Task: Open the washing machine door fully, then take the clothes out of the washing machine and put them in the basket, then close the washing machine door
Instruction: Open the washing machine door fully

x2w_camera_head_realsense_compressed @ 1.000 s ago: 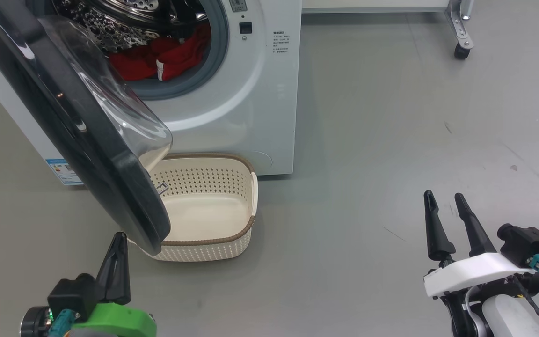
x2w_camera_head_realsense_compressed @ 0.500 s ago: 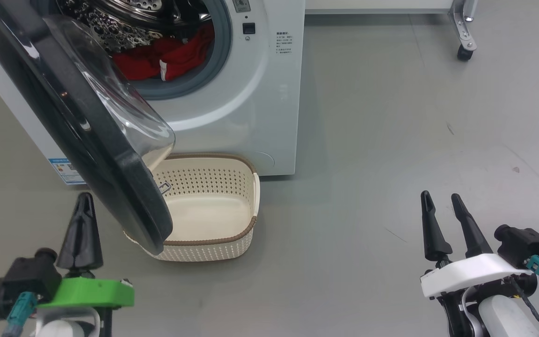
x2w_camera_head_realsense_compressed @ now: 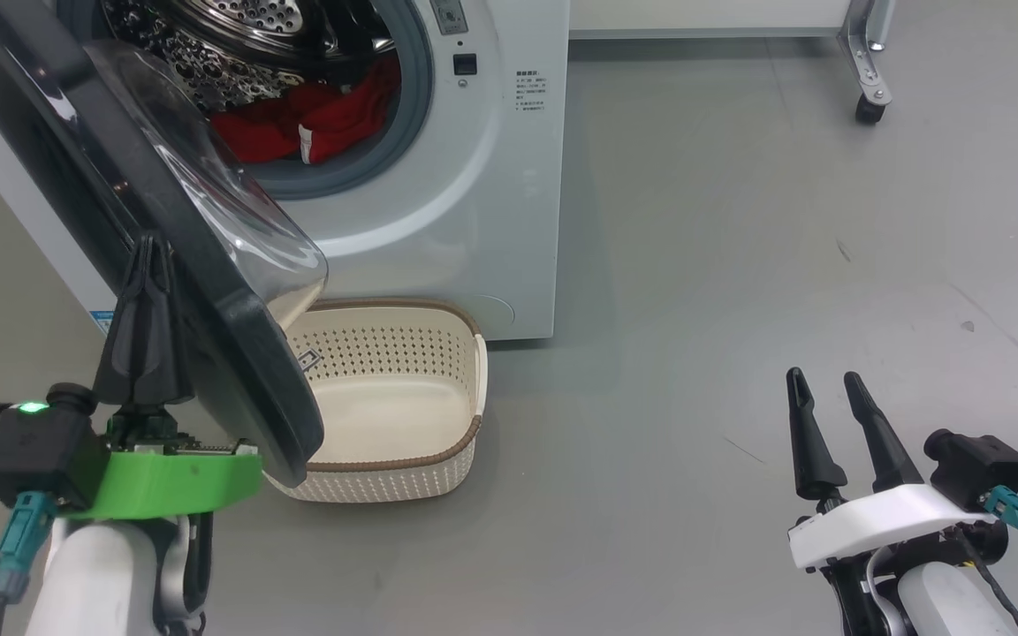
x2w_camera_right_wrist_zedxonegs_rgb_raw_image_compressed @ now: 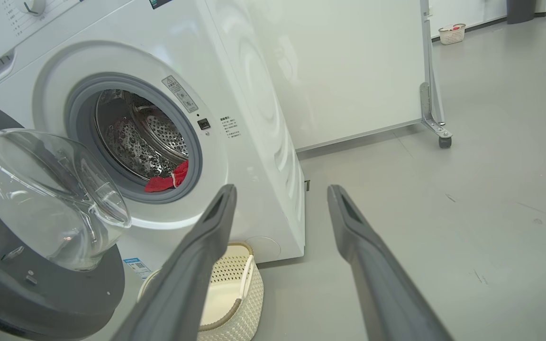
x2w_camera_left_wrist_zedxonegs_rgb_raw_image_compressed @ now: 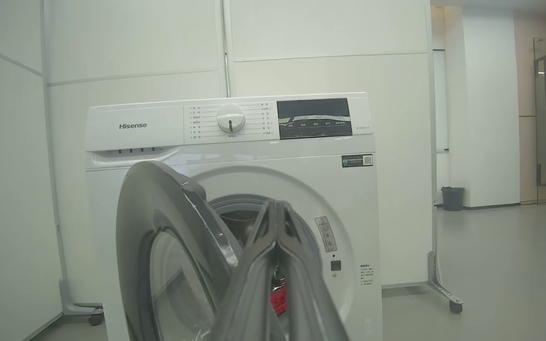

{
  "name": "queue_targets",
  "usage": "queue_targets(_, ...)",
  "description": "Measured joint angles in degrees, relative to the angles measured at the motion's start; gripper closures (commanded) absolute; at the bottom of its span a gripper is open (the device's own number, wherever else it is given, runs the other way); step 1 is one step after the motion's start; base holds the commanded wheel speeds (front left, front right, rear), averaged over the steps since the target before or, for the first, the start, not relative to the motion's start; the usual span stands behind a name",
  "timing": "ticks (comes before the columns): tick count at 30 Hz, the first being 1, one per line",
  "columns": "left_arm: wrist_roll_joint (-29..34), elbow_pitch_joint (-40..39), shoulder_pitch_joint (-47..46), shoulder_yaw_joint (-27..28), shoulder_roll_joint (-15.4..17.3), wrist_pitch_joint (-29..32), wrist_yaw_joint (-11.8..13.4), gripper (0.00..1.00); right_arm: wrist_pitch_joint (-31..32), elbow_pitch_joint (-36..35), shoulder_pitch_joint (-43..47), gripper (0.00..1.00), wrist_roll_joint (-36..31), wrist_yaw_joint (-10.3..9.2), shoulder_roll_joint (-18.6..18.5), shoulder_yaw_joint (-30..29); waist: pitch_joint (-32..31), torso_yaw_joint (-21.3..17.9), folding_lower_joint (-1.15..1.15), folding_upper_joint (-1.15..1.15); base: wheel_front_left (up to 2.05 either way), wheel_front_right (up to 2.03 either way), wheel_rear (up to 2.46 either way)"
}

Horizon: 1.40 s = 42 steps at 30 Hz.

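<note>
Door's ajar on the washing machine (x2w_camera_head_realsense_compressed: 474, 221), and what a view from the head camera! The washing machine door (x2w_camera_head_realsense_compressed: 244, 371) swings out at an angle towards the robot, glass bowl facing the drum, its black rim hanging in front of the left end of the basket (x2w_camera_head_realsense_compressed: 385, 415). That basket sits on the grey floor (x2w_camera_head_realsense_compressed: 739, 265), right up against the foot of the machine. Inside the drum, low against the grey gasket, there are the clothes (x2w_camera_head_realsense_compressed: 332, 119), a red heap with a flash of white trim.

Now the left hand (x2w_camera_head_realsense_compressed: 148, 252): fingers pinched tight together, gripping nothing, tips up at the outer face of the door's rim. Touching or just beside? Cannot tell from here. From its own wrist camera the joined fingers point at the opening, with the door's edge just to their left.

Over on the right, the right hand (x2w_camera_head_realsense_compressed: 823, 380) hangs low above bare floor, well apart from the machine, fingers spread wide, nothing between them.
</note>
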Motion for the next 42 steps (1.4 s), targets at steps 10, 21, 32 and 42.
queue_targets(10, -1.67, -1.02, -2.61, -3.25, -0.88, 6.13, -0.65, 1.00, 0.00, 0.33, 0.01, 0.00, -0.54, 0.51, 0.53, 0.55, 0.42, -1.03, 0.00, 0.00, 0.00, 0.00, 0.00)
queue_targets(21, -3.33, 5.06, -2.95, -6.23, -1.80, 13.50, -0.32, 1.00, 0.00, 0.68, -0.05, 0.00, -0.81, 0.92, 1.25, 0.14, 1.88, -2.89, 0.00, 0.00, 0.00, 0.00, 0.00)
queue_targets(32, -4.44, 11.63, -2.94, -7.14, -1.99, 18.13, 1.46, 1.00, -0.01, 0.77, -0.16, 0.00, -0.77, 0.99, 1.79, -1.89, 3.73, -4.38, 0.00, 0.00, 0.00, 0.00, 0.00)
queue_targets(42, -6.25, 14.81, -3.14, -5.42, -2.21, 18.52, 3.39, 1.00, -0.01, 1.02, -0.17, 0.00, -0.75, 1.47, 2.54, -2.59, 4.37, -4.02, 0.00, 0.00, 0.00, 0.00, 0.00)
